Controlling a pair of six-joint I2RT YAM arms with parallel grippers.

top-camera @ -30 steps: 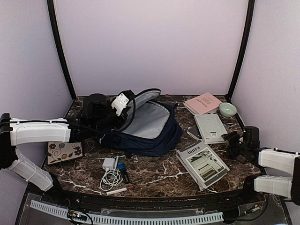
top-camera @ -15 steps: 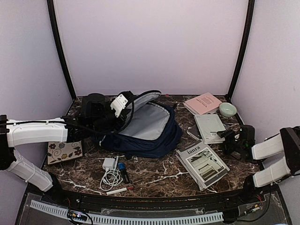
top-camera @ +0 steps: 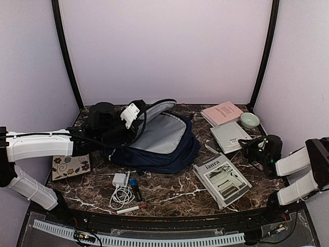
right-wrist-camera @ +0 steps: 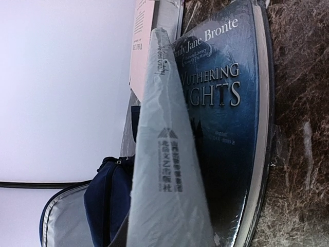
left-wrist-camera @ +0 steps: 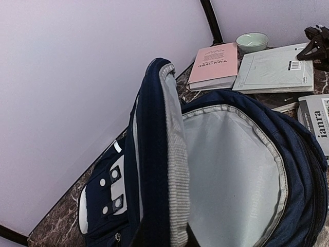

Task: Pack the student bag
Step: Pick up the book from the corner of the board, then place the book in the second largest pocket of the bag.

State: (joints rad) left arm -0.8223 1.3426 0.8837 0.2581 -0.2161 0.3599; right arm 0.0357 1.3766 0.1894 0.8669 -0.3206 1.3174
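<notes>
clamping a grey book (top-camera: 230, 137) over "wuthering heights" (right-wrist-camera: 226, 128), right pincer (top-camera: 252, 149); left pincer (top-camera: 139, 112) nips the student bag (top-camera: 162, 141).

Top external: high, behind arm bases, faces forward and down; takes in whole table (top-camera: 169, 193) up to back wall (top-camera: 164, 51).
Left wrist: close over open mouth of student bag (left-wrist-camera: 231, 170), faces far right corner; shares pink book (left-wrist-camera: 216, 64), pale book (left-wrist-camera: 275, 69), bowl (left-wrist-camera: 252, 41) with top view.
Right wrist: very near, low, along pale book's edge; faces left toward student bag, seen in all three views.
</notes>
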